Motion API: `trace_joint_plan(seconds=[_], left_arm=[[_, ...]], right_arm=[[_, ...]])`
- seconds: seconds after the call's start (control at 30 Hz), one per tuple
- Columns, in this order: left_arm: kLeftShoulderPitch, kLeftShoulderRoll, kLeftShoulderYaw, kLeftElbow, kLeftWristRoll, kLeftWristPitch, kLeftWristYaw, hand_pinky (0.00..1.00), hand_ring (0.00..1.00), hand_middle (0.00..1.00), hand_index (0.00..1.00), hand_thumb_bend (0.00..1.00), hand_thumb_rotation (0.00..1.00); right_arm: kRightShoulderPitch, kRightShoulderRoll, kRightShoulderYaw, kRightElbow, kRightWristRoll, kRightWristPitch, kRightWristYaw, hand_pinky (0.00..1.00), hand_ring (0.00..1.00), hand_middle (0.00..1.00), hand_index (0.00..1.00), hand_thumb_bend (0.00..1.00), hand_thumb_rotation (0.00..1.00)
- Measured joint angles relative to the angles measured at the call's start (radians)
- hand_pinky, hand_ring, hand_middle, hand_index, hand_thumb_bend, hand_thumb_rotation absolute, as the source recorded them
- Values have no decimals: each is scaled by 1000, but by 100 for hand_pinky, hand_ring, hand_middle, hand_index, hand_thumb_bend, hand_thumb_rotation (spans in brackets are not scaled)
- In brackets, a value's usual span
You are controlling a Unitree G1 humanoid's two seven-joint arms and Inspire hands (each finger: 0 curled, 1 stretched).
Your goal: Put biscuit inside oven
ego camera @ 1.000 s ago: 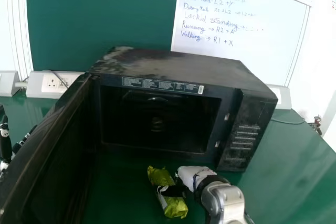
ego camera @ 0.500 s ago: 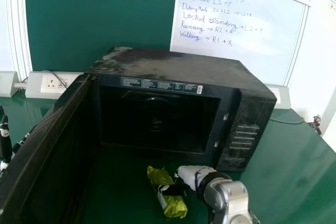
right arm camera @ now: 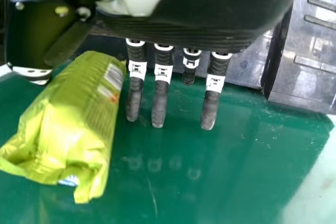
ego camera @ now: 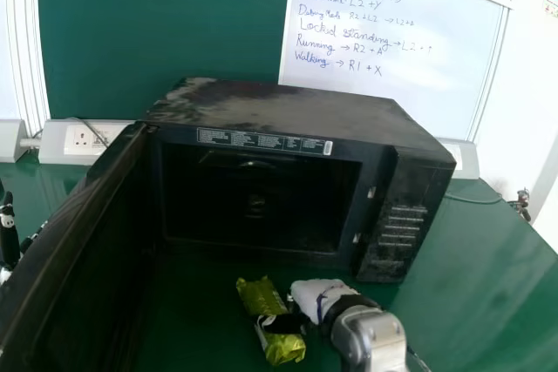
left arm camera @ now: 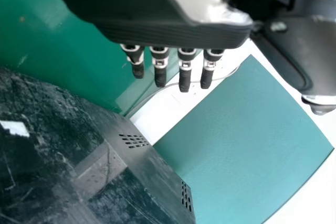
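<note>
Bottom centre of the head view, the green biscuit packet (ego camera: 259,298) lies aslant on the table (ego camera: 479,241), outside the oven (ego camera: 288,115), with the right hand (ego camera: 316,295) at its right side. Change over the last second is small: oven, whiteboard (ego camera: 384,41) and packet all slide slightly left in the frame together, which reads as a slight camera shift, so packet placement relative to the oven looks about the same. One local difference: the dark part of the right hand across the packet now sits a touch lower along it. Task-wise, that looks like grasp adjustment, no transport so far. Right wrist view has the right hand open, fingers (right arm camera: 160,103) straight and pointing down to the table, thumb on the packet's far side; packet is between thumb and fingers, right beside the nearest finger. No closed hold visible; whether a finger touches it, cannot tell. Left hand (left arm camera: 147,3) is idle, fingers extended, by the oven in the left wrist view. Oven door (ego camera: 61,250) stands open along the left of the head view, cavity (ego camera: 253,206) facing front at centre, so the way in looks usable. Likely next: close the right hand round the packet, lift, carry it up-frame into the opening. Risks: slick wrapper slipping out, packet twisting in a loose grip, or knuckles catching the lower edge of the opening.
</note>
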Motion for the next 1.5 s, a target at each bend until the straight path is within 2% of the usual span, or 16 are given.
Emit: trace_joint_plan(seconds=[0.1, 0.2, 0.27, 0.3, 0.33, 0.37, 0.57, 0.67, 1.07, 1.23, 1.33, 1.5], left_arm=[[0, 0, 0, 0, 0, 0, 0, 66, 72, 76, 77, 63, 0], [0, 0, 0, 0, 0, 0, 0, 66, 72, 76, 78, 63, 0], [0, 0, 0, 0, 0, 0, -1, 66, 72, 76, 78, 63, 1], [0, 0, 0, 0, 0, 0, -2, 66, 72, 76, 78, 63, 1], [0, 0, 0, 0, 0, 0, -2, 66, 72, 76, 77, 63, 1], [0, 0, 0, 0, 0, 0, -2, 66, 72, 76, 77, 64, 0], [0, -1, 0, 0, -13, 0, 0, 67, 74, 78, 79, 63, 0], [0, -1, 0, 0, -17, -1, -2, 66, 73, 77, 78, 62, 0], [1, -1, -2, 1, -19, -2, -2, 67, 73, 76, 78, 63, 0], [1, -1, -5, 1, -19, -2, 0, 66, 72, 76, 78, 64, 0], [1, -1, -7, 1, -19, -2, 2, 66, 72, 76, 78, 63, 0], [1, -1, -11, 1, -18, -2, 2, 66, 72, 76, 77, 63, 0]], right_arm=[[0, 8, 18, -4, -34, 0, 10, 52, 61, 67, 64, 82, 68], [-2, 18, 28, -4, -59, 0, 21, 50, 59, 65, 65, 75, 53], [-3, 25, 28, -5, -63, 0, 25, 34, 45, 53, 65, 69, 36], [-2, 28, 27, -7, -60, 0, 25, 24, 33, 44, 65, 66, 27], [0, 31, 26, -11, -57, 0, 24, 18, 26, 38, 65, 62, 21], [4, 33, 24, -16, -57, 0, 24, 16, 24, 36, 65, 60, 20], [12, 54, 25, -40, -57, 0, 33, 20, 29, 42, 65, 54, 15], [15, 58, 26, -45, -57, 0, 37, 23, 33, 45, 66, 54, 18], [20, 60, 26, -46, -58, -1, 37, 17, 26, 38, 65, 55, 15], [27, 58, 26, -56, -58, -4, 31, 24, 33, 44, 63, 54, 20], [36, 57, 25, -70, -58, -12, 30, 24, 34, 44, 63, 54, 18], [37, 55, 11, -83, -53, -27, 33, 36, 47, 55, 62, 54, 18]])
